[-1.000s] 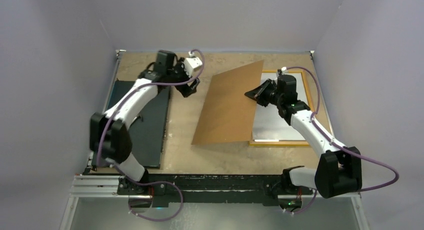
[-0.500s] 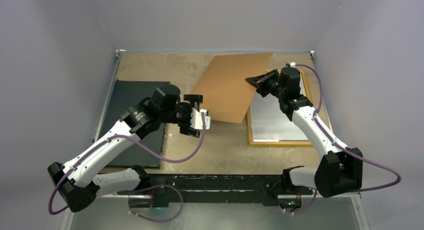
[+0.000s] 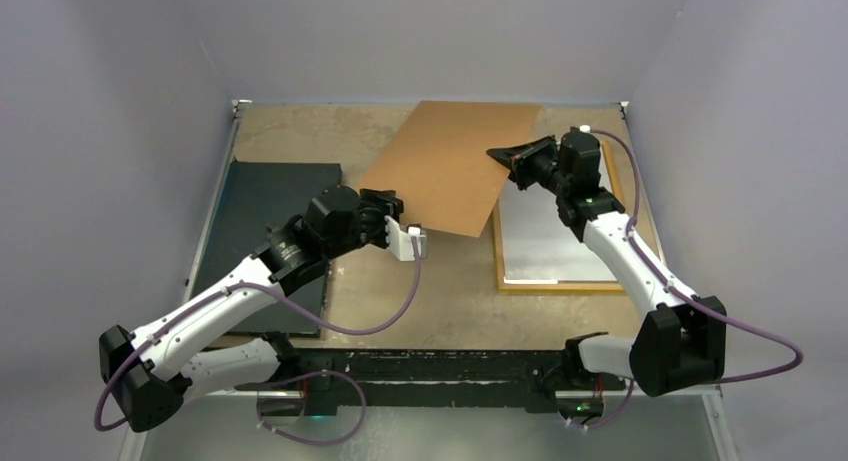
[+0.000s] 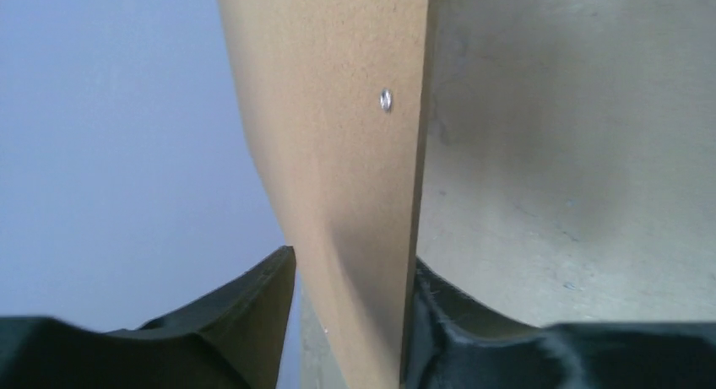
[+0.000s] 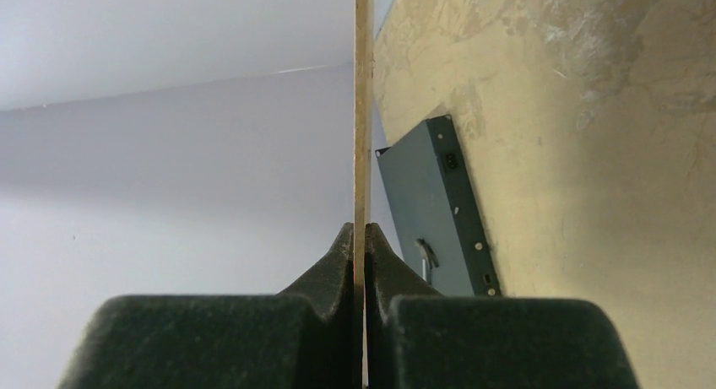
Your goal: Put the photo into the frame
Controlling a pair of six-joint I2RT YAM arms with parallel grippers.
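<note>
Two boards flank the work. A black flat board [image 3: 262, 206] lies on the left of the bench [image 3: 440, 291], and a brown backing board [image 3: 450, 166] hangs tilted in the air over the middle and the far side. The left gripper [image 4: 355, 258] straddles the brown board's near-left edge. Its jaws stand wide, one on each face of the board. The left wrist view shows a small silver rivet [image 4: 386, 99] on the face between them. The right gripper [image 3: 507, 158] has its jaws pinched flat onto the brown board's right edge, with no gap showing in the right wrist view.

We find the frame [image 3: 550, 286] lying flat on the right of the bench, under the right arm's forearm. The brown board's right edge hangs over its left border. Inside the yellow-orange border we see only a pale grey surface, and we cannot tell whether that is the pane or the photo.

The left arm reaches across the black flat board, and its purple cable [image 3: 395, 301] loops down over the bare bench. The brown board's far edge sits close to the back wall [image 3: 430, 41]. A strip of bare bench lies open between the black flat board and the frame. The frame's right border is near the bench's right edge.
</note>
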